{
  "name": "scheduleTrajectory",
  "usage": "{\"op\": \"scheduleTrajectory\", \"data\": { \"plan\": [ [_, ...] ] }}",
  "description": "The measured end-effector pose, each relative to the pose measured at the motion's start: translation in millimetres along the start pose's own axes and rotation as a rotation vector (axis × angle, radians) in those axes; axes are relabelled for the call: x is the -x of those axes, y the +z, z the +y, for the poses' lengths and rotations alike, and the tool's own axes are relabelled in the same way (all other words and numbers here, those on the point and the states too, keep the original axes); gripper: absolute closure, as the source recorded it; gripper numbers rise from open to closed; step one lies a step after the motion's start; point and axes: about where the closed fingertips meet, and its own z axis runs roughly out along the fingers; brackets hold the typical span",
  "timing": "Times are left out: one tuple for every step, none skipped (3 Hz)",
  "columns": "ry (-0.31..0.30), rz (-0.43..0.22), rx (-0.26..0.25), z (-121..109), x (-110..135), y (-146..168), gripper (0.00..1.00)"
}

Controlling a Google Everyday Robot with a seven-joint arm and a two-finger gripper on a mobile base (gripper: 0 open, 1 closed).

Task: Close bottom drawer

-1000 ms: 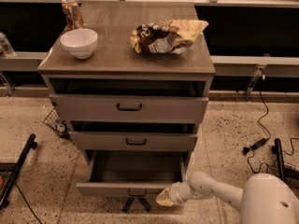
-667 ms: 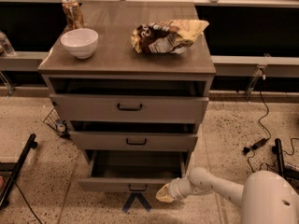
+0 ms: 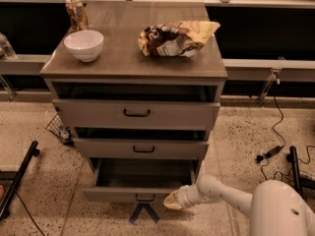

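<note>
In the camera view, you are looking at the bottom drawer [image 3: 118,194] of the three-drawer table [image 3: 123,58]: it is standing pulled out toward you, its dark inside showing above the shallow front panel. The gripper [image 3: 172,200] is sitting low at the right part of that panel, just right of the small black handle [image 3: 144,197], and appears to be touching it; it is clenched. The middle drawer [image 3: 113,148] and the top drawer [image 3: 98,113] are each standing slightly out. On top, a white bowl [image 3: 84,44] is resting at the left with a can [image 3: 77,14] behind it, and a crumpled chip bag [image 3: 174,37] is lying at the right.
</note>
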Motion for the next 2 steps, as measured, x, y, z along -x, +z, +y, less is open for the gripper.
{"op": "scheduleTrajectory", "data": {
  "plan": [
    [-0.009,0.005,-0.037,-14,-5,2,1.0],
    [-0.029,-0.007,-0.109,-42,-6,-4,1.0]
  ]
}}
